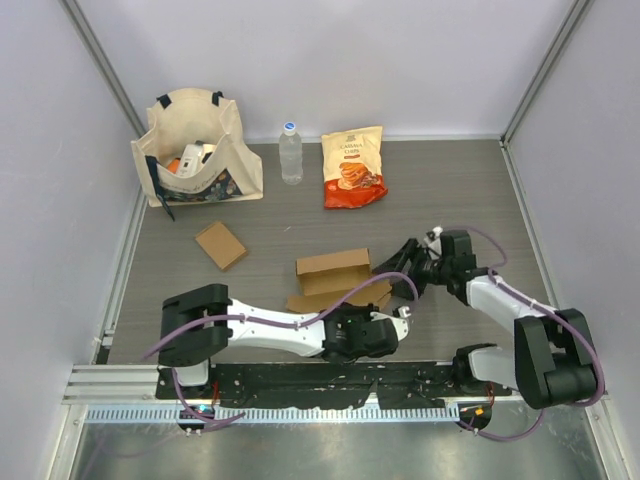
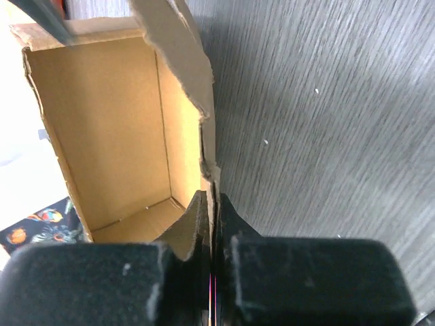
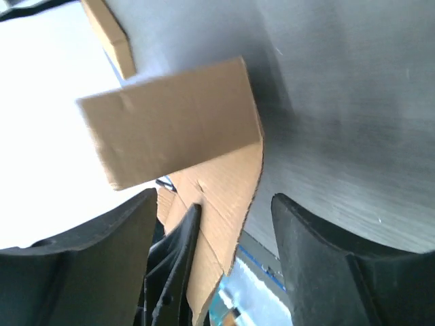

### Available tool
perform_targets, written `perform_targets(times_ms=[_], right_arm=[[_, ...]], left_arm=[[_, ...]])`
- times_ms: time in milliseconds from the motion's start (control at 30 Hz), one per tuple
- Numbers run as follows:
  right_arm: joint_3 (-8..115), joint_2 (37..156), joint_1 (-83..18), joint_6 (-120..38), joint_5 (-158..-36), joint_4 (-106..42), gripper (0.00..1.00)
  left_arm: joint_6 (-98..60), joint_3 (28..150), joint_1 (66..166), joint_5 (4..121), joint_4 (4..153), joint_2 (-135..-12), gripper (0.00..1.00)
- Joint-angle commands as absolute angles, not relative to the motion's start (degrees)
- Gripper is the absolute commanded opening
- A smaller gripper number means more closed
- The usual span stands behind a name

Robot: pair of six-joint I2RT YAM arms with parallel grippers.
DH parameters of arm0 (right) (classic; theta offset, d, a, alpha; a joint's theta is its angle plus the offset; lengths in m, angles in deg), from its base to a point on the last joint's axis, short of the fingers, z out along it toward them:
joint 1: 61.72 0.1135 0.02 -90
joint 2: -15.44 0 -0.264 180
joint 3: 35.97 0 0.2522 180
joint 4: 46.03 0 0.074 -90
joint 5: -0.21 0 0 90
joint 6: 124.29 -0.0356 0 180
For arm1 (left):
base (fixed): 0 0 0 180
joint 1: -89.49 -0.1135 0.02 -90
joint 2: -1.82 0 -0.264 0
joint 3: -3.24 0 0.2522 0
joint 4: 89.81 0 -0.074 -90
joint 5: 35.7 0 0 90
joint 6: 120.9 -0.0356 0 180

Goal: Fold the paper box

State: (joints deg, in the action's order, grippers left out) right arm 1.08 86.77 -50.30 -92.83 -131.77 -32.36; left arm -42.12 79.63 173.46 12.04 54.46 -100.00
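The brown cardboard box [image 1: 335,270] lies partly folded near the middle of the grey wood-grain desk [image 1: 450,190], one long panel raised and flatter panels spread beneath it on its near side.

The left hand [image 1: 378,335] sits at about the middle of the box's near long side. In the left wrist view its fingers [image 2: 197,224] are pressed together on a thin, ragged-edged side wall of the box [image 2: 109,136], pinching that wall. The open tan interior lies to the left of the grip and bare desk [image 2: 326,136] to the right.

The right hand [image 1: 405,262] is just beside the box's right end. In the right wrist view this hand [image 3: 214,204] is spread wide, with its dark fingers [image 3: 319,258] well apart. A cardboard flap [image 3: 224,197] of the box runs down between them, and a rectangular panel [image 3: 170,129] stands just above. I cannot tell whether either finger touches the cardboard.

A small flat brown cardboard piece [image 1: 221,245] lies left of the box, apart from it. Beyond the box an orange and yellow snack bag [image 1: 354,167] lies flat. A clear plastic water bottle [image 1: 291,152] stands upright beyond the box and slightly to the left. A cream canvas tote bag [image 1: 197,145] with dark handles stands farthest off, beyond the box and to the left, with items inside.
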Motion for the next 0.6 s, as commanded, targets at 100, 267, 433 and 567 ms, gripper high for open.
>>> perform_targets(times_ms=[100, 267, 433, 567], right_arm=[[24.08, 82.33, -58.11, -69.3, -126.2, -16.48, 0.82], [39.02, 82.67, -58.47, -62.07, -107.07, -6.35, 0.84], [40.19, 85.05, -55.41, -55.92, -106.58, -5.73, 0.84], [36.51, 84.0, -44.17, -51.25, -101.06, -7.47, 0.83]], left_arm=[[-28.64, 83.62, 169.66, 20.97, 45.94, -88.82, 0.0], [-16.33, 85.11, 155.44, 39.56, 42.07, -79.93, 0.0], [1.51, 88.88, 139.9, 44.54, 37.17, -74.3, 0.0], [14.68, 93.98, 128.36, 52.61, 31.71, -76.31, 0.0]])
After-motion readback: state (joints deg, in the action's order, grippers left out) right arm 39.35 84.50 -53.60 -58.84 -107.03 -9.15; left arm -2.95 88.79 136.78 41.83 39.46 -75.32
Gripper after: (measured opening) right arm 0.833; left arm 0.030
